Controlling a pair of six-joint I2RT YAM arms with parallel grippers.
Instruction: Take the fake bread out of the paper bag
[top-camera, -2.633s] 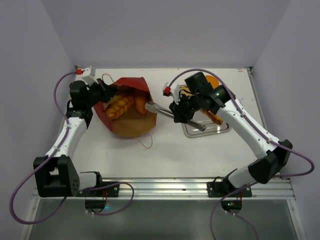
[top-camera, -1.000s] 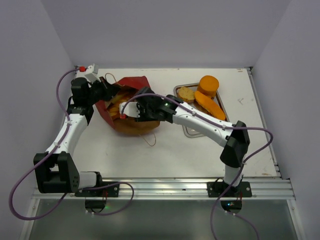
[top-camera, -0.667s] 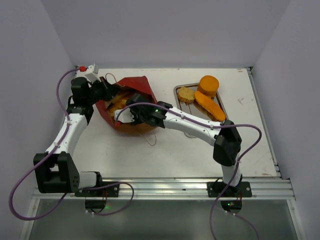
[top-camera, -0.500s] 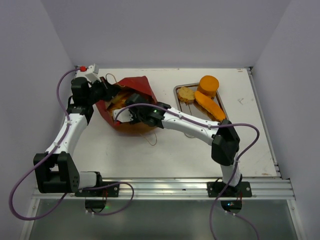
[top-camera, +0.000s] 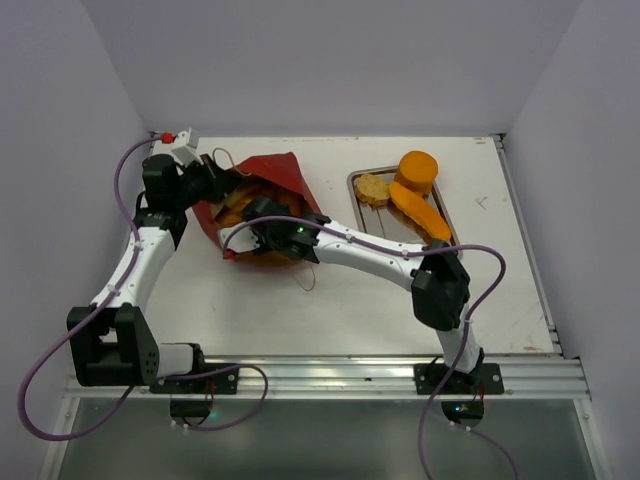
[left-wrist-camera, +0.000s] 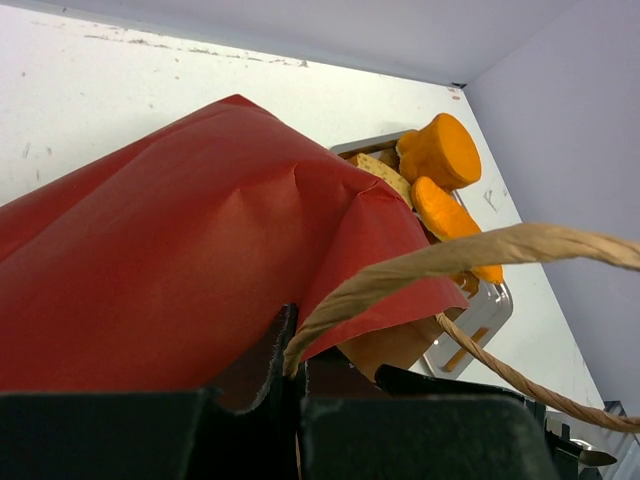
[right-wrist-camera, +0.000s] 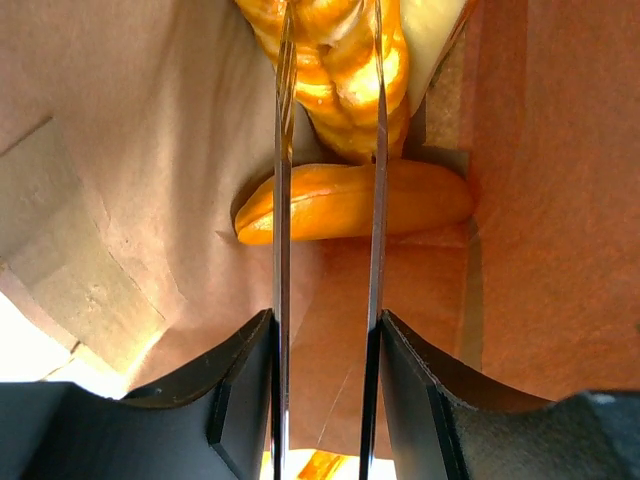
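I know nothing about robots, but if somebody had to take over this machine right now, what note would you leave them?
Left hand: shut on the rim of the paper bag, holding it open.
Right hand: open, inside the bag, fingers straddling a braided loaf; nothing gripped yet.
Bread: a round bun, a slice and a long loaf lie on the steel tray. In the bag are the braided loaf and a smooth loaf at its end, maybe more out of sight.
Done: three pieces out.
Left: close on the braided loaf, lift it out, then the rest.

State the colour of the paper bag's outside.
Red; the paper bag shows best in the left wrist view.
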